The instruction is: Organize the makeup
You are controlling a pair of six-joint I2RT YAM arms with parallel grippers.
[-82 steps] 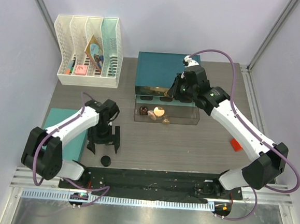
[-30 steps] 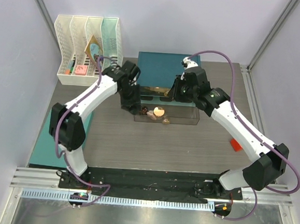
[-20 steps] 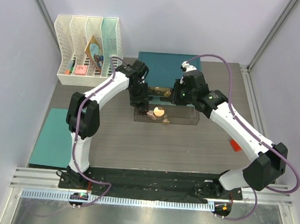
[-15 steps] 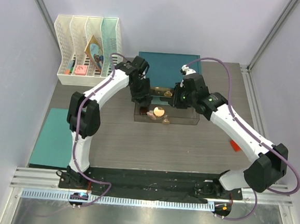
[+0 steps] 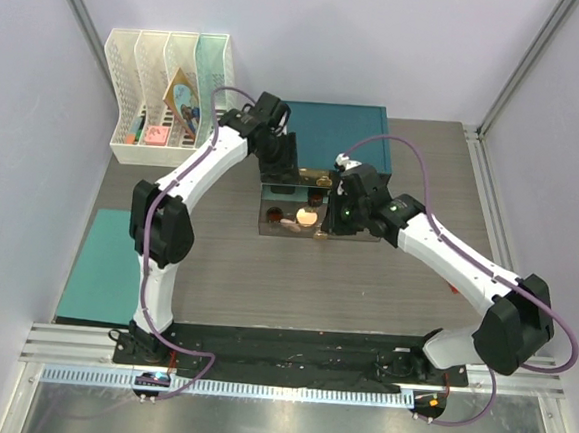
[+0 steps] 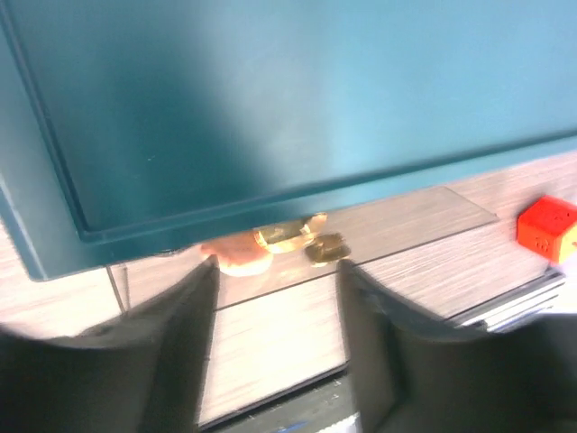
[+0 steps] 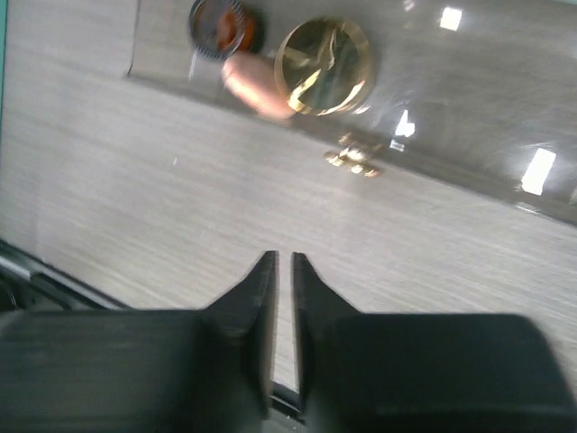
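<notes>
The makeup lies in a clear tray (image 5: 360,232) in front of a teal box (image 5: 334,130). An oblong pink item (image 5: 305,218) (image 6: 236,256) (image 7: 256,83), a gold-rimmed compact (image 7: 323,65) (image 6: 288,234) and a small dark jar (image 7: 219,24) (image 5: 276,213) sit together at the tray's left end. My left gripper (image 5: 279,164) (image 6: 275,302) hovers over the tray's back left corner by the box, open, with nothing between its fingers. My right gripper (image 5: 344,217) (image 7: 284,262) is above the tray's front middle, shut on nothing.
White file racks (image 5: 169,92) with colourful items stand at the back left. A small red cube (image 6: 549,225) lies on the table to the right. A teal mat (image 5: 100,262) lies at the left near edge. A gold clasp (image 7: 355,159) sits on the tray's front wall.
My left gripper swung from over the table by the teal mat up to the teal box edge, its jaws narrowing. My right gripper moved from the tray's back forward over its front and stayed shut.
</notes>
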